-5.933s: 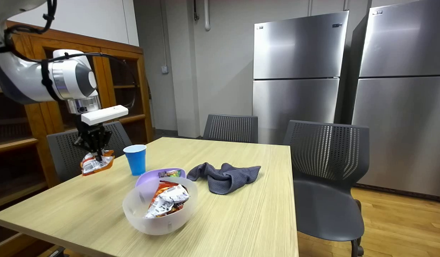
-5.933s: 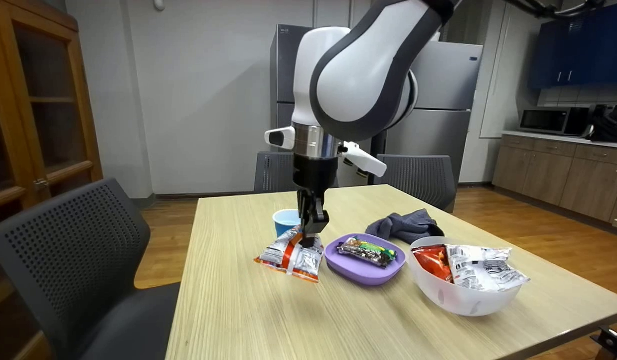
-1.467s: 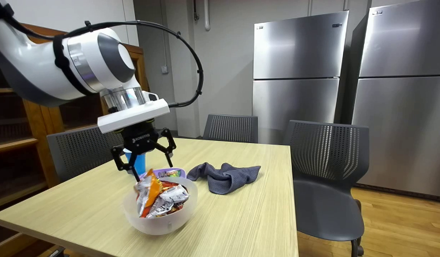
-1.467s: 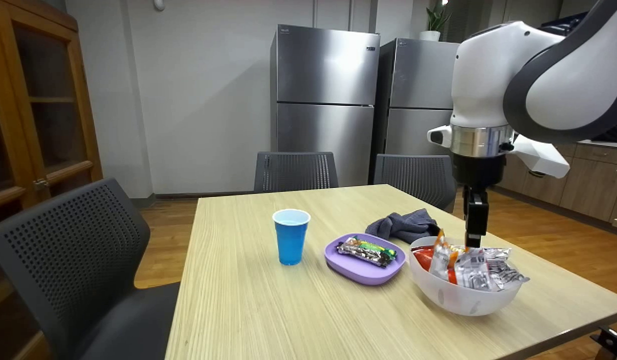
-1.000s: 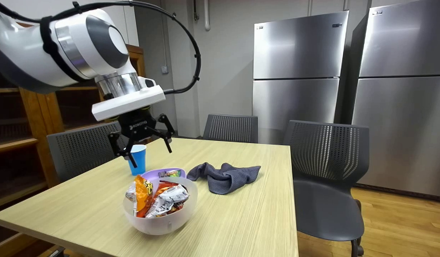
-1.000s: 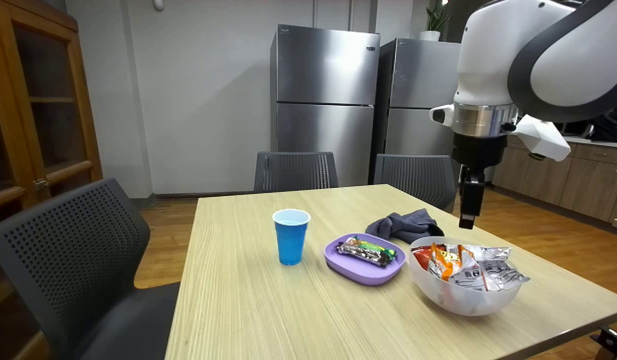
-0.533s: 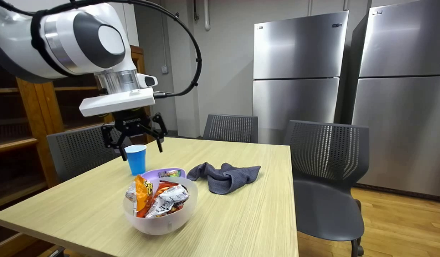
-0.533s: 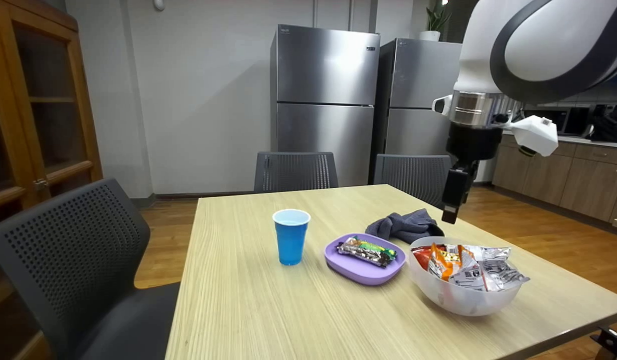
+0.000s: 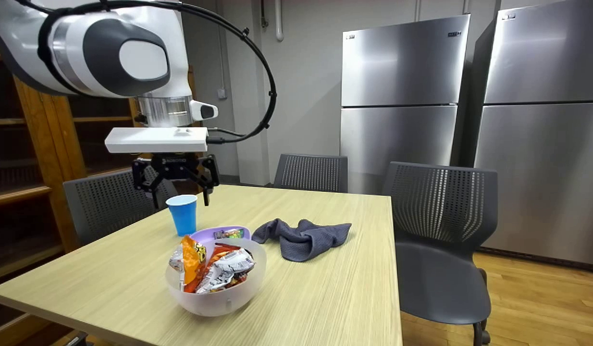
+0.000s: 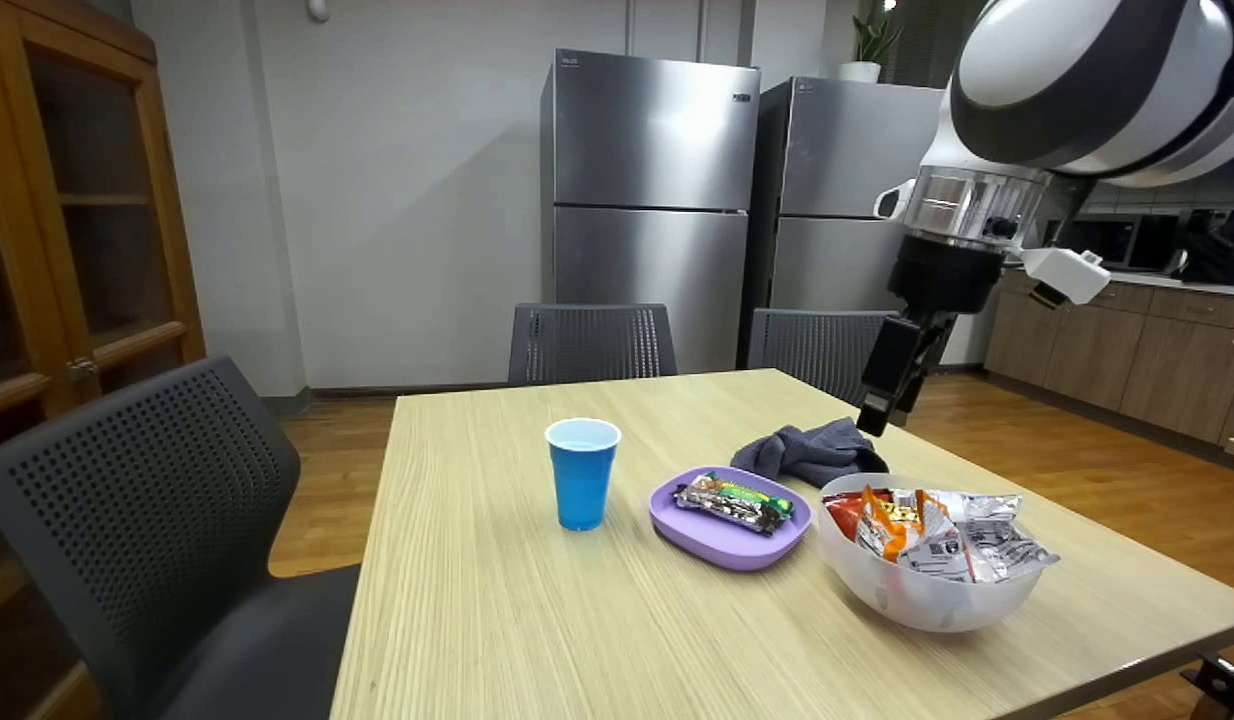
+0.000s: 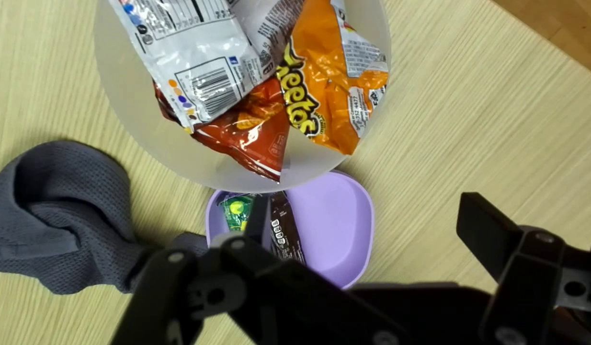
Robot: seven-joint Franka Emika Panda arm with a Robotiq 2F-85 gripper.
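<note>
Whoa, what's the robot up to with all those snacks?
A robot arm has its gripper wide open above the table, with nothing in it. An orange Cheetos bag sits in the cloudy bowl with a red bag and a silver-backed bag. Beside the bowl, a purple dish holds wrapped snacks. A blue cup stands upright, and a dark gray cloth lies crumpled nearby.

Below the black gripper [image 11: 362,211], the plate [image 11: 334,230] is showing lilac, the bowl [image 11: 137,120] frosted white; one bag [image 11: 331,91] is showing orange with yellow lettering, the cloth [image 11: 75,220] a dark-grey weave.
</note>
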